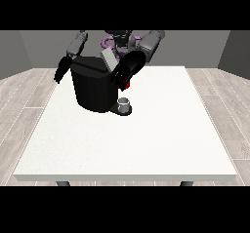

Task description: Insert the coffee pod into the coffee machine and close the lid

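Note:
The black coffee machine (93, 88) stands at the table's back left. Its grey lid (109, 59) is tilted up and open. A small grey cup (125, 103) sits on the machine's base at its right. The hand at the view's right (125, 71) hovers at the machine's upper right corner, beside the lid, fingers curled downward. A small red piece, the coffee pod (127, 86), pokes out under those fingers. The hand at the view's left (61, 71) hangs beside the machine's left side with straight fingers, holding nothing.
The white table (146, 144) stretches wide in front of and to the right of the machine. The robot's torso (119, 39) rises right behind the machine.

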{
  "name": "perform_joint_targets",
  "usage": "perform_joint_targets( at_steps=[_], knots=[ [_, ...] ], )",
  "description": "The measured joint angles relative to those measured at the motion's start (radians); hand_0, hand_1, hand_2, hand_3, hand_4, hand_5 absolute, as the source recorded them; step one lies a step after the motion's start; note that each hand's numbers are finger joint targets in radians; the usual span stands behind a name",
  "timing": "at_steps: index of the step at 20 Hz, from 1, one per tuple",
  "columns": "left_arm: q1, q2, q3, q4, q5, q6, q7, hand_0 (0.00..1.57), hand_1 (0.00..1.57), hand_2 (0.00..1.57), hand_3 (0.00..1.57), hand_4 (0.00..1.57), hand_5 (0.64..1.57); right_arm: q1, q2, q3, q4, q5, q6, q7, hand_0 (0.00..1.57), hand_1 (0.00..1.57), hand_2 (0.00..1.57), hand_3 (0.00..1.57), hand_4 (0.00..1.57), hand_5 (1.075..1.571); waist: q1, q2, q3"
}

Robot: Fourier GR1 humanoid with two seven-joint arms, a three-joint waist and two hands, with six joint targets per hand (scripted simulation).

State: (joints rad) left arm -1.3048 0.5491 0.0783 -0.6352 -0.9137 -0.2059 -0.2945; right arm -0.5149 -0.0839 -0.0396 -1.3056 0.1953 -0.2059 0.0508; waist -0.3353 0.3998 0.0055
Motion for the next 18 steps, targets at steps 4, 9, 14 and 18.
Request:
perform_joint_targets(
  at_steps=[4, 9, 14, 18],
  knots=[
    [0.016, -0.002, 0.003, 0.013, -0.001, -0.008, -0.004, 0.0, 0.0, 0.33, 0.23, 0.0, 1.571, 0.018, 0.002, 0.003, 0.0, -0.001, 0.005, 0.007, 0.0, 0.0, 0.0, 0.0, 0.0, 1.571, 0.01, -0.026, -0.002],
    [0.076, -0.049, 0.005, 0.018, 0.001, 0.002, 0.03, 0.0, 0.0, 0.0, 0.0, 0.0, 1.571, 0.085, 0.017, 0.003, 0.025, -0.009, 0.005, -0.012, 0.0, 0.0, 0.0, 0.0, 0.0, 1.571, 0.049, -0.104, -0.0043],
    [0.165, -0.116, -0.01, -0.001, 0.017, -0.035, 0.04, 0.0, 0.0, 0.18, 0.0, 0.0, 1.571, 0.184, 0.015, -0.021, 0.08, -0.031, 0.015, -0.065, 0.0, 0.0, 0.0, 0.0, 0.0, 1.571, 0.124, -0.224, -0.0047],
    [0.239, -0.205, 0.042, -0.018, 0.099, -0.022, 0.033, 0.0, 0.0, 0.0, 0.0, 0.2, 1.571, 0.234, 0.015, -0.034, 0.098, -0.04, 0.012, -0.09, 0.0, 0.0, 0.0, 0.0, 0.0, 1.571, 0.178, -0.303, -0.0055]
  ],
)
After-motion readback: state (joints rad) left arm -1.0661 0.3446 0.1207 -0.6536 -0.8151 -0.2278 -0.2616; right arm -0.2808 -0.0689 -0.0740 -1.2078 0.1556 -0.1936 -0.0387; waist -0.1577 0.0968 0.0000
